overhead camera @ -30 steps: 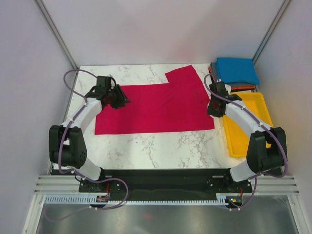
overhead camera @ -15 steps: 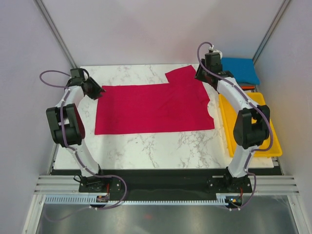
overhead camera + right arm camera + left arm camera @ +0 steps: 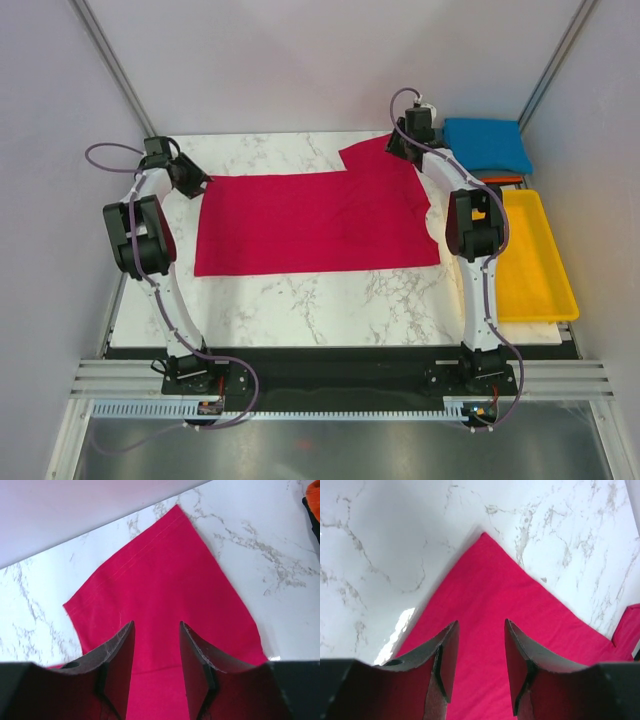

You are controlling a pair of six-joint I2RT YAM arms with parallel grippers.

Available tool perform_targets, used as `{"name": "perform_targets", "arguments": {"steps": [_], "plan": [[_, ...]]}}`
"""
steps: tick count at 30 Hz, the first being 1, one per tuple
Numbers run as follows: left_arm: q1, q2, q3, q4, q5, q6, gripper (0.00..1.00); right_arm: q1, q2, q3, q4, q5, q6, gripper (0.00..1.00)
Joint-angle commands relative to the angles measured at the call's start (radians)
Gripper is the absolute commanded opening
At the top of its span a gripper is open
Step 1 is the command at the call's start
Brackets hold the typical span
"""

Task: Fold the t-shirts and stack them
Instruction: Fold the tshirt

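Observation:
A crimson-red t-shirt [image 3: 310, 215] lies spread flat on the marble table [image 3: 330, 295], with one short sleeve reaching toward the back right. My left gripper [image 3: 195, 180] hovers at the shirt's far left corner. In the left wrist view it [image 3: 480, 630] is open over the red cloth [image 3: 520, 595], with nothing between the fingers. My right gripper [image 3: 393, 145] is over the sleeve at the back. In the right wrist view it [image 3: 156, 630] stands open above the sleeve [image 3: 165, 580]. A folded bright blue t-shirt [image 3: 487, 145] tops a small stack at the back right.
A yellow plastic tray [image 3: 535, 260] sits along the table's right edge, beside the right arm. An orange edge [image 3: 314, 495] of the stack shows at the corner of the right wrist view. Grey walls close in the table at the back and sides.
Both grippers have moved from the shirt's left and right sides to its far corners at the back of the table. The right jaws have spread wider.

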Motion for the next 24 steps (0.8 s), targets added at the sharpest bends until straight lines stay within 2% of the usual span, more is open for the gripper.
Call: {"name": "perform_targets", "arguments": {"steps": [1,5,9,19,24], "plan": [[0.008,0.046,0.069,0.024,-0.012,-0.016,0.50,-0.019,0.033,0.057,0.134,-0.026,0.063,0.49],[0.008,0.090,0.101,0.022,-0.044,-0.002,0.50,-0.034,0.090,0.071,0.211,-0.039,0.066,0.57],[0.006,0.104,0.123,0.016,-0.093,0.017,0.50,-0.051,0.148,0.110,0.251,-0.010,0.146,0.57],[0.006,0.149,0.183,0.013,-0.133,0.041,0.53,-0.056,0.331,0.314,0.267,0.039,0.160,0.61],[0.005,0.173,0.190,0.009,-0.150,0.047,0.53,-0.051,0.362,0.316,0.270,0.057,0.201,0.62]]}}
